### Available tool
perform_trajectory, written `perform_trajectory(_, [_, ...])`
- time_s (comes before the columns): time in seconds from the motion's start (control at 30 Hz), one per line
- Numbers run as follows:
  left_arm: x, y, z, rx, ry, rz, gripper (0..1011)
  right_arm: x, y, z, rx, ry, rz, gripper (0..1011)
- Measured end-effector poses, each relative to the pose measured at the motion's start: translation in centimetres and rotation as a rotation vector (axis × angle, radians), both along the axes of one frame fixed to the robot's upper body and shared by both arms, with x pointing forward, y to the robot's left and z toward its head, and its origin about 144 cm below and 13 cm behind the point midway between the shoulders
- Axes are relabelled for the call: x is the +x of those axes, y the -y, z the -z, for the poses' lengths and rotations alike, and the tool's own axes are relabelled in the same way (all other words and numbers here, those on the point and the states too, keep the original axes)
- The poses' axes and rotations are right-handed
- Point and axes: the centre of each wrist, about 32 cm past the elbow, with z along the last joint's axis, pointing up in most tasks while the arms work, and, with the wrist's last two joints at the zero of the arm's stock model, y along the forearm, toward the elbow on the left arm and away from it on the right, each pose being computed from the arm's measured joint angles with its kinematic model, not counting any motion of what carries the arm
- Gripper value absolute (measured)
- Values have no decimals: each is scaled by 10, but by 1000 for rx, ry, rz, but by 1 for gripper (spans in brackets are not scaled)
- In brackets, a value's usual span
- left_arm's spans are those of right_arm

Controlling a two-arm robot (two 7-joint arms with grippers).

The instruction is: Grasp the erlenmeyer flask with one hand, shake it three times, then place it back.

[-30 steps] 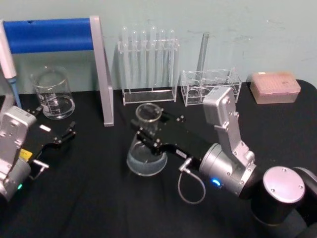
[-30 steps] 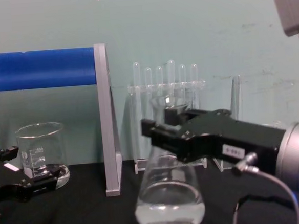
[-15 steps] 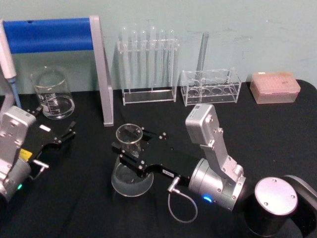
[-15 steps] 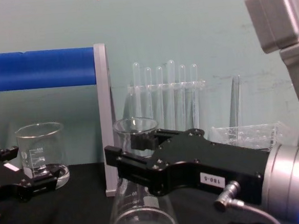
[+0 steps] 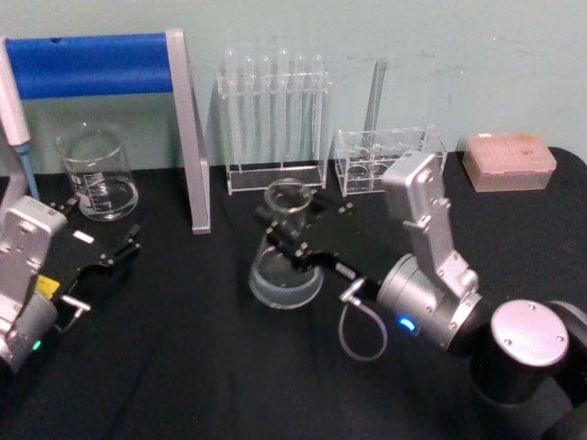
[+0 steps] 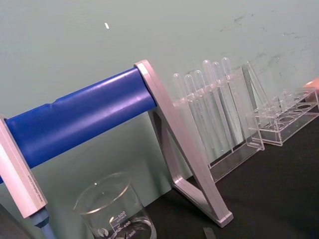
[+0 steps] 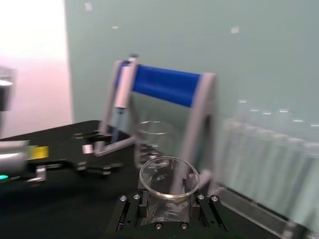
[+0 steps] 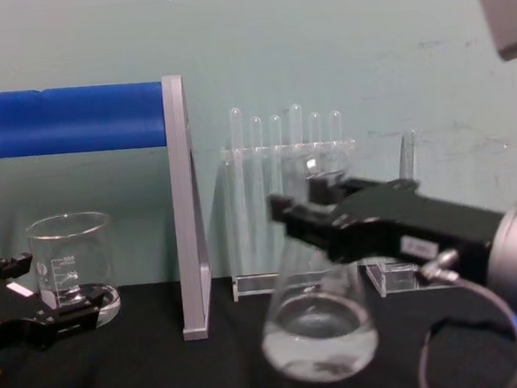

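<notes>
Finding 1, grip. The right gripper (image 5: 292,240) is clamped across the neck of the erlenmeyer flask (image 5: 285,275), one finger on each side just under the flared rim. The right wrist view shows the flask mouth sitting between the jaws.

Finding 2, position. The flask is near the middle of the table (image 5: 183,376). In the chest view its round base appears to hang clear of the black surface. A little clear liquid lies in the bottom, and the neck is close to upright.

Finding 3, surroundings. The test-tube rack (image 5: 275,172) is at twelve o'clock from the flask, a short way off. The grey post of the blue-barred stand (image 5: 190,137) is at ten o'clock, with the beaker (image 5: 96,174) beyond it. The left gripper (image 5: 103,266) rests idle at nine o'clock, fingers spread, well apart from the work.

Assessment. The shaking step appears to be in hand. Recommended practice:
- Keep the clamp firm on the glass neck, which is smooth and liable to slip.
- Keep the mouth upward so the liquid stays low.
- Use short strokes along the three-to-nine line or toward six o'clock, away from the rack and post.
- Return the base flat before releasing.
</notes>
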Motion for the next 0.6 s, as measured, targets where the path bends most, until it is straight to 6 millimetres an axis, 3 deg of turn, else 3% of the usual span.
perform_trajectory(0.6, [0,0,0,0,0,0,1001,26,50,-3,12,22,281,457])
